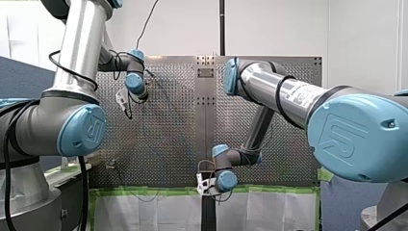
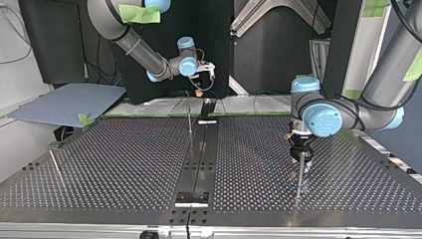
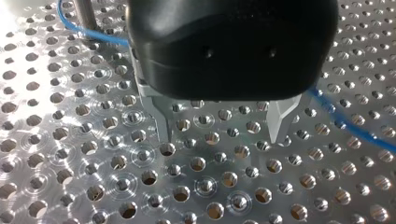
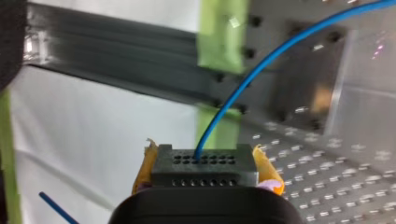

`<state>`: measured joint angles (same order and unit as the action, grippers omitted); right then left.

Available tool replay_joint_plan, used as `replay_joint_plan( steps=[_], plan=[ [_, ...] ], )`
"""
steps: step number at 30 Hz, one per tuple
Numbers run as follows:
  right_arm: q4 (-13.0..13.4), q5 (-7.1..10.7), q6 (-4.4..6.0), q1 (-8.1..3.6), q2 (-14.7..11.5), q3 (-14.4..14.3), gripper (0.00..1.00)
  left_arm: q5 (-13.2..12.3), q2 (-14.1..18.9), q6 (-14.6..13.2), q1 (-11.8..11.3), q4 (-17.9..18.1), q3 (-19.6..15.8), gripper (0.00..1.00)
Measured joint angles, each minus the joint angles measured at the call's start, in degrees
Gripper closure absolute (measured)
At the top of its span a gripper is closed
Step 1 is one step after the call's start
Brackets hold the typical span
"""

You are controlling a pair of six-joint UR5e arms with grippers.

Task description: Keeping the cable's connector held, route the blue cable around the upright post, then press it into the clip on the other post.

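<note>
L hand fingers spread, pointing down; R hand fingers clamped tight

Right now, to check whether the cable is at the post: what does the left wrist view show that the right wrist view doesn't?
Left wrist only: the upright post, the blue cable curving past its base, and my left gripper with metal fingers open, empty. Right wrist only: the black connector clamped between my right gripper's yellow pads, and green tape. Both: the blue cable and the perforated table.
</note>
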<state>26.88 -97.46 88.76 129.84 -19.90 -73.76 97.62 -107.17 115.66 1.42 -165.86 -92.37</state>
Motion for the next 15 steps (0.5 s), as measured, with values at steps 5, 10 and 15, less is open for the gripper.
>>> replay_joint_plan(
  steps=[5, 10, 15],
  plan=[
    [2.18, -1.0, 1.12, -0.71, 2.51, -1.42, 1.0, 0.04, 0.01, 0.0, -0.09, 0.0, 0.01, 0.0],
    [5.09, -1.8, 3.46, -2.05, 3.58, -4.19, 1.0, 0.12, 0.01, 0.0, -0.15, 0.01, 0.01, 0.0],
    [7.86, -2.43, 4.16, -3.51, 3.79, -6.96, 1.0, 0.63, 0.0, -0.06, -0.16, 0.01, 0.01, 0.0]
  ],
)
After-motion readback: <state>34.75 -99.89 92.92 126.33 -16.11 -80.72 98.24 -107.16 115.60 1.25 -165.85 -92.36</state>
